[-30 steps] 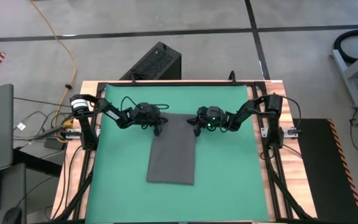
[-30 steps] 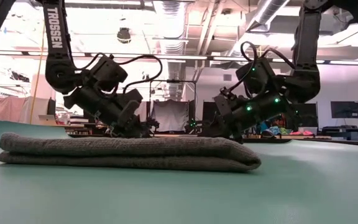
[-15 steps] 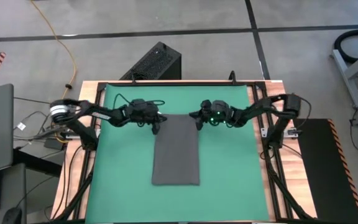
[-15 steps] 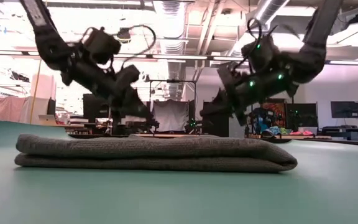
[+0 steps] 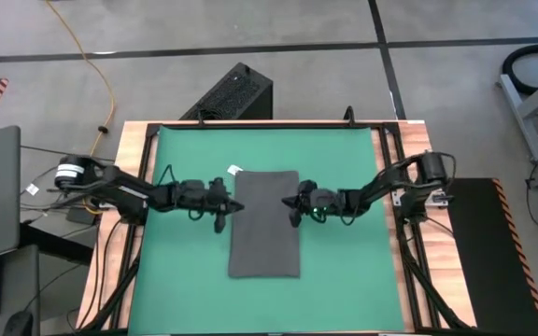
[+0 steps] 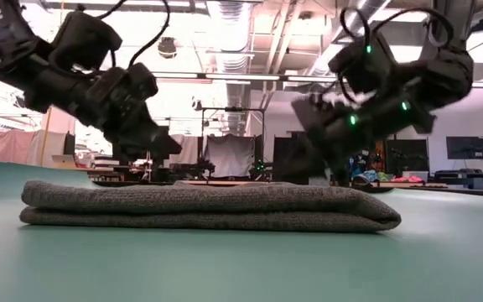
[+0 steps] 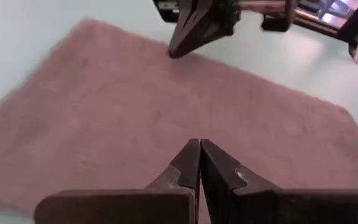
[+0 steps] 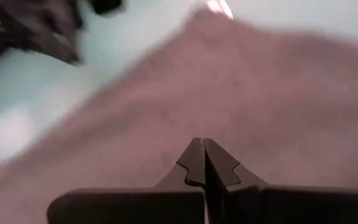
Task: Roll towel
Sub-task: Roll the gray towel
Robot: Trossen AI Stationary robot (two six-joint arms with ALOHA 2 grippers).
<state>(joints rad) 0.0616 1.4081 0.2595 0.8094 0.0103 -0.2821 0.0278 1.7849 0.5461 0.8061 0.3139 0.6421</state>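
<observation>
Grey towel (image 5: 264, 222) lies folded between both closed grippers.

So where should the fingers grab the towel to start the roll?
Probably the towel's short far edge by the white tag, one corner per arm, coming down from above. It lies flat, folded into a long strip, so rolling from a short end suits it. Both grippers are shut, at its sides nearer the far end.

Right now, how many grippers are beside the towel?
2. The left gripper is at one long edge of the folded dark grey towel, shut and empty. The right gripper is at the opposite long edge, also shut and empty.
</observation>
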